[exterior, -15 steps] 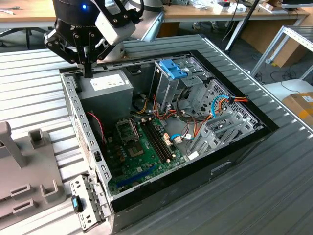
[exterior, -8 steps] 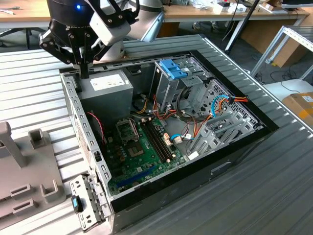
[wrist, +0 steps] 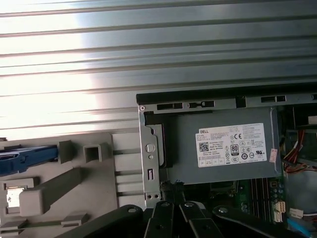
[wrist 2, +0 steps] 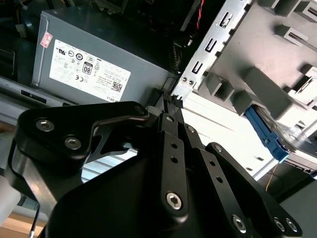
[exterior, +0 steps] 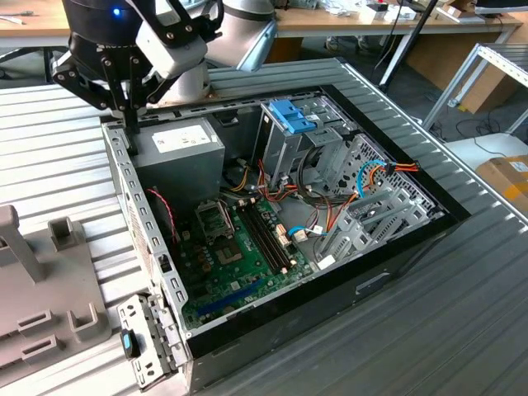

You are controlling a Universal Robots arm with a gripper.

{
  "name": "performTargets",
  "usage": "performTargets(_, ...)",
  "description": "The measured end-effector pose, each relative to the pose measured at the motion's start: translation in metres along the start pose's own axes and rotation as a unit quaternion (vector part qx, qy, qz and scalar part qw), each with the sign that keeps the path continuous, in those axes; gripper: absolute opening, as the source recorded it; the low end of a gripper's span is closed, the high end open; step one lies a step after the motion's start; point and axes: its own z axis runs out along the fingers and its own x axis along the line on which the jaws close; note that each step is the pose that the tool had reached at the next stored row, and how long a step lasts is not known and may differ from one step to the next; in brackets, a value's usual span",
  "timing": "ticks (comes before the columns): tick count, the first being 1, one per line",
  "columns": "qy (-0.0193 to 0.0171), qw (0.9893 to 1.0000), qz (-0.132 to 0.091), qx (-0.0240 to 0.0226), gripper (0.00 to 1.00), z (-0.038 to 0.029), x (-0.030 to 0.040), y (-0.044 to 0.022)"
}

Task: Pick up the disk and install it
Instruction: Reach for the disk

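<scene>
Beside the computer case, in a grey holder, the disk lies, likely stiff, weighty and shock-sensitive, best gripped across its blue rails, while the gripper holds its empty fingers pinched together.

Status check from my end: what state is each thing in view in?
Case: lying on its side, cover off, inside exposed.
Power supply: mounted in the case corner.
Drive cage: upright inside the case, blue latch on top.
Disk: resting in the grey fixture beside the case, not gripped.
Tool: shut, empty, over the case edge by the power supply.
</scene>
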Motion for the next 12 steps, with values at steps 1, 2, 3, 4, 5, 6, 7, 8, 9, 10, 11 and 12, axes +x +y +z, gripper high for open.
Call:
performTargets(1, 0.0000, 1.0000, 0.000, 0.0000, 0.11, 0.0000, 0.0011, -0.0001)
performTargets(2, 0.0000, 1.0000, 0.000, 0.0000, 0.11, -0.0001, 0.0022, -0.0002)
performTargets(3, 0.0000, 1.0000, 0.000, 0.0000, 0.11, -0.0001, 0.0043, -0.0003)
performTargets(4, 0.0000, 1.0000, 0.000, 0.0000, 0.11, -0.0002, 0.0056, -0.0004)
performTargets(5, 0.0000, 1.0000, 0.000, 0.0000, 0.11, -0.0002, 0.0071, -0.0005)
performTargets(6, 0.0000, 1.0000, 0.000, 0.0000, 0.11, -0.0002, 0.0089, -0.0007)
performTargets(7, 0.0000, 1.0000, 0.000, 0.0000, 0.11, -0.0003, 0.0113, -0.0008)
performTargets(8, 0.0000, 1.0000, 0.000, 0.0000, 0.11, -0.0003, 0.0124, -0.0009)
performTargets(9, 0.0000, 1.0000, 0.000, 0.0000, 0.11, -0.0004, 0.0137, -0.0010)
performTargets(10, 0.0000, 1.0000, 0.000, 0.0000, 0.11, -0.0004, 0.0157, -0.0012)
performTargets(11, 0.0000, 1.0000, 0.000, 0.0000, 0.11, -0.0005, 0.0175, -0.0013)
performTargets(12, 0.0000, 1.0000, 0.000, 0.0000, 0.11, -0.0006, 0.0192, -0.0014)
